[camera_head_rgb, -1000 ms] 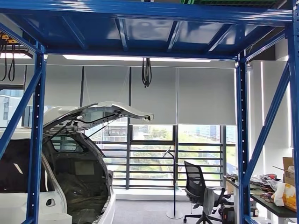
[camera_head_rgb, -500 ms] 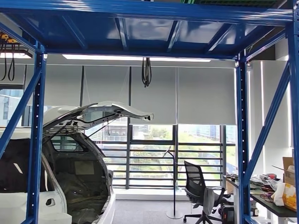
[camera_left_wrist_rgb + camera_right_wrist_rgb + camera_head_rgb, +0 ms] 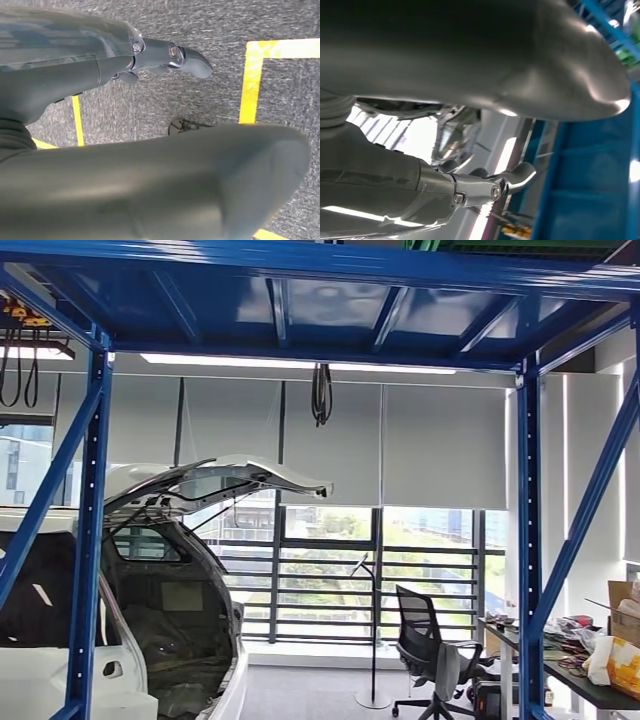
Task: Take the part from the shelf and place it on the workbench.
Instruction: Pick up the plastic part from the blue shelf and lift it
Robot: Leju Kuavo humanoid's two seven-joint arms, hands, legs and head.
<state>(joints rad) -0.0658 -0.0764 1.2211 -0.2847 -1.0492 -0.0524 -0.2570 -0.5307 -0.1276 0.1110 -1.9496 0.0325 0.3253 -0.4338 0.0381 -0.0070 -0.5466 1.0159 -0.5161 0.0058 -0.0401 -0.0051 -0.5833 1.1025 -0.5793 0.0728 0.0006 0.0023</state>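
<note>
Where the part lies I cannot tell. The head view looks up and through the blue shelf, along its top beam and the underside of a deck, and the lower levels where a part would sit fall below the picture's edge. How the part looks is likewise unknown, so its handling is a guess: a workshop part kept on a steel rack is likely rigid and may be heavy or smooth, so a firm hold around its middle, or both hands under it, would be the safe plan until it can be seen.

The left hand hangs over the grey carpeted floor, near a strip of yellow tape. Its thumb and fingers are stretched out and apart, with nothing between them. The right hand is raised close to the blue frame, its fingers also spread, and it holds nothing.

Beyond the shelf stands a white car with its rear hatch lifted, and an office chair sits before the windows. At the right a table carries clutter and a cardboard box; whether this is the workbench meant I cannot say. The task looks to be at its start, with the pick not yet made.
</note>
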